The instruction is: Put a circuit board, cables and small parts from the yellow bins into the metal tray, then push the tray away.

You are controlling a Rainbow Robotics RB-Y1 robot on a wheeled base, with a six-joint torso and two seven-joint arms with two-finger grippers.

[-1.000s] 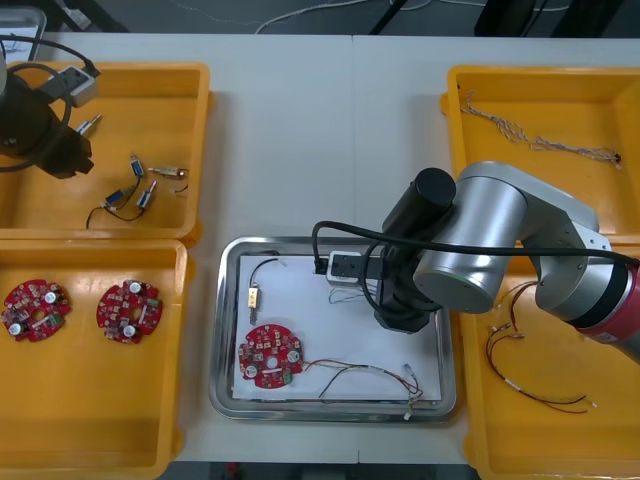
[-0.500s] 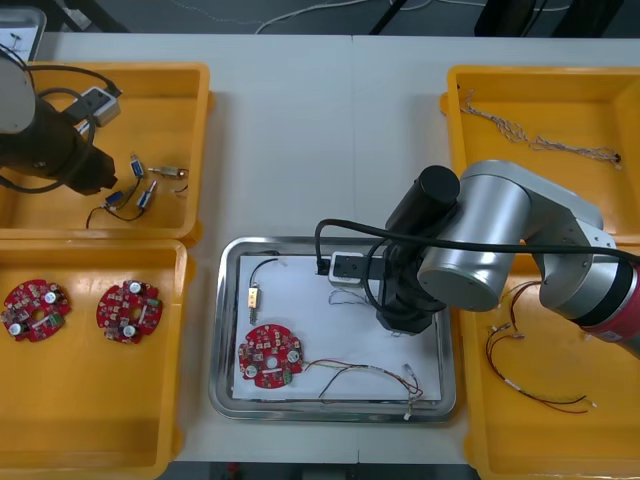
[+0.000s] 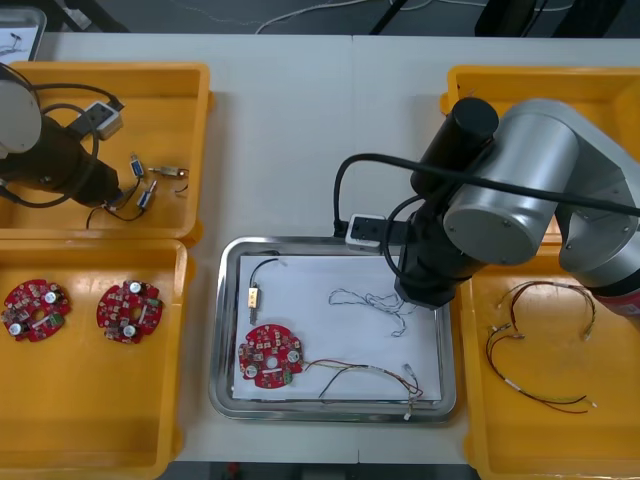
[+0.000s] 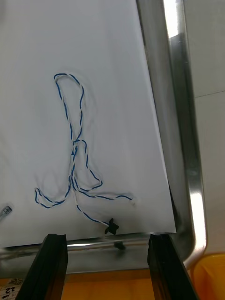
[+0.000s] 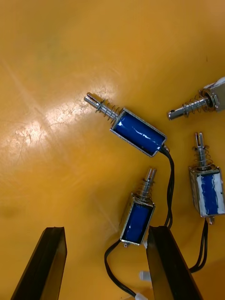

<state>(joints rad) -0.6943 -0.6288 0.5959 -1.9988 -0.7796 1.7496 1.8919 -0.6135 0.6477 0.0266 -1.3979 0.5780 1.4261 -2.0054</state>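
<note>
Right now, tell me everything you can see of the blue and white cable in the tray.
The twisted blue and white cable is thin and limp, lying flat in loose loops on the white sheet inside the metal tray, in its right half. One strand ends in a small black piece. Nothing grips it: the right gripper hangs open over it, not touching.

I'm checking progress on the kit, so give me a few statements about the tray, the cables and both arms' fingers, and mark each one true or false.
1. The blue and white cable lies in the metal tray. True.
2. The right fingers are shut on that cable. False: they are open, with nothing between them.
3. The left fingers hover over small metal parts in a yellow bin. True.
4. Two circuit boards lie in the tray. False: just one circuit board.
</note>
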